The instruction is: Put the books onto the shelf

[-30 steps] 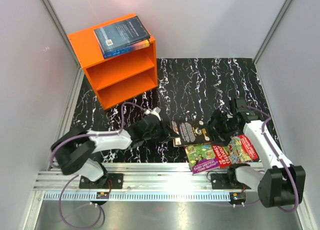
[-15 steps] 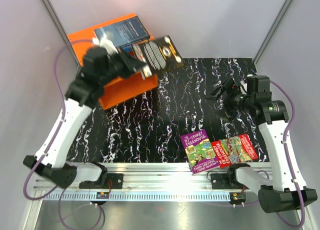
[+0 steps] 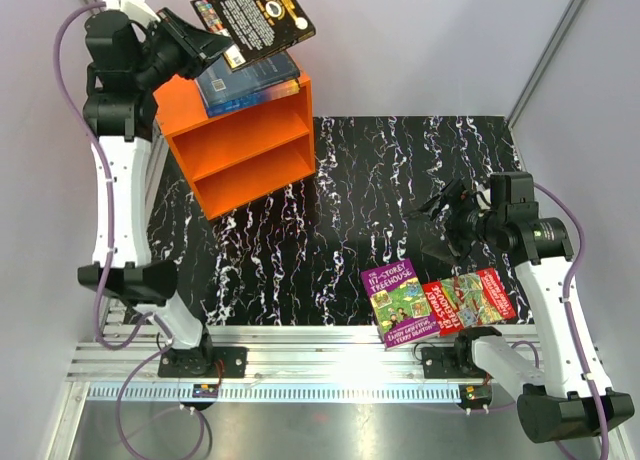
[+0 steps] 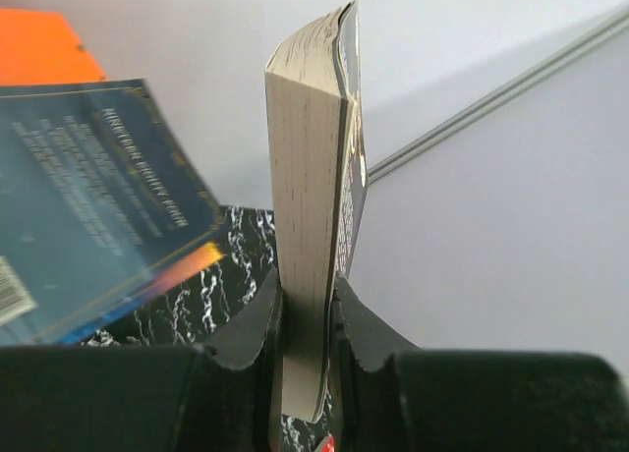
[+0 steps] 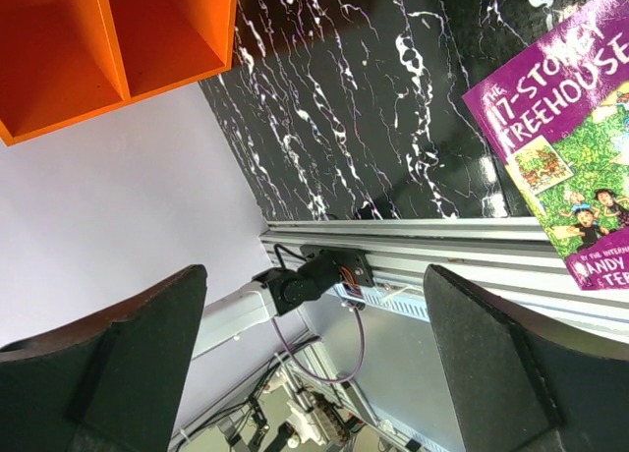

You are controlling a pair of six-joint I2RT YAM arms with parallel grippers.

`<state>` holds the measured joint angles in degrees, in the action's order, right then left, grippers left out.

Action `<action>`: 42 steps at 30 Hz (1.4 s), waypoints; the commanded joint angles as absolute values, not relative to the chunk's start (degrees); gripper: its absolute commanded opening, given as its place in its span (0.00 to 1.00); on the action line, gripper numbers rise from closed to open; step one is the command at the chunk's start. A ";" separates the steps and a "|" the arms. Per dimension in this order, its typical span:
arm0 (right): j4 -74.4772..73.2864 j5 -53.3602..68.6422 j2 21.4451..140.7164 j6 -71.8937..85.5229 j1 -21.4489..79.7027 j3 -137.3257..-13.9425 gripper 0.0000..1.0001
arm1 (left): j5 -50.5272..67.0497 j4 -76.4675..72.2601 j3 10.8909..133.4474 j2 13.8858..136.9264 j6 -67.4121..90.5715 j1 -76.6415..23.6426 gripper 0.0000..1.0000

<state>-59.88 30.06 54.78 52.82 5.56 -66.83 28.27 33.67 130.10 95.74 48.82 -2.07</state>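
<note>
The black book (image 3: 255,18) hangs tilted in the air above the orange shelf (image 3: 250,145), its edge pinched between the jaws of the left gripper (image 4: 307,310). Below it the blue book (image 3: 245,78) lies flat on the shelf's top. The other 2, the green-purple book (image 3: 402,303) and the red book (image 3: 470,300), lie touching at the near edge of the table (image 3: 330,210). The right gripper (image 3: 445,223) hovers just beyond them, jaws spread wide

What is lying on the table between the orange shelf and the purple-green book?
Nothing. The top view shows only bare black marbled mat between the orange shelf and the purple-green book; the right wrist view agrees.
</note>
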 commanded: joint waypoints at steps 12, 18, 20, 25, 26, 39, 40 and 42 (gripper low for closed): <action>-59.77 31.82 56.25 50.54 5.27 -65.39 1.00 | 47.46 40.43 137.20 108.37 48.34 10.37 0.00; -58.54 31.99 58.53 49.92 5.36 -65.57 1.00 | 48.51 42.80 134.56 108.37 47.20 11.25 0.00; -58.01 32.17 58.97 49.83 5.36 -65.13 1.00 | 48.78 43.24 134.30 108.19 47.11 11.34 0.00; -56.87 32.61 59.59 50.01 5.36 -64.07 1.00 | 49.13 44.82 134.38 108.98 47.11 11.78 0.00; -56.52 32.69 59.76 50.01 5.27 -63.99 1.00 | 49.30 45.00 134.38 109.25 47.11 11.78 0.00; -54.58 33.49 61.35 50.18 5.36 -63.20 1.00 | 49.31 46.93 135.53 110.22 46.76 12.65 0.67; -54.49 33.75 61.43 50.27 5.27 -63.02 1.00 | 48.96 47.28 135.44 109.95 46.84 12.74 0.71; -54.23 33.93 61.26 50.36 5.27 -62.75 1.00 | 48.08 47.55 135.79 109.60 47.11 13.18 0.90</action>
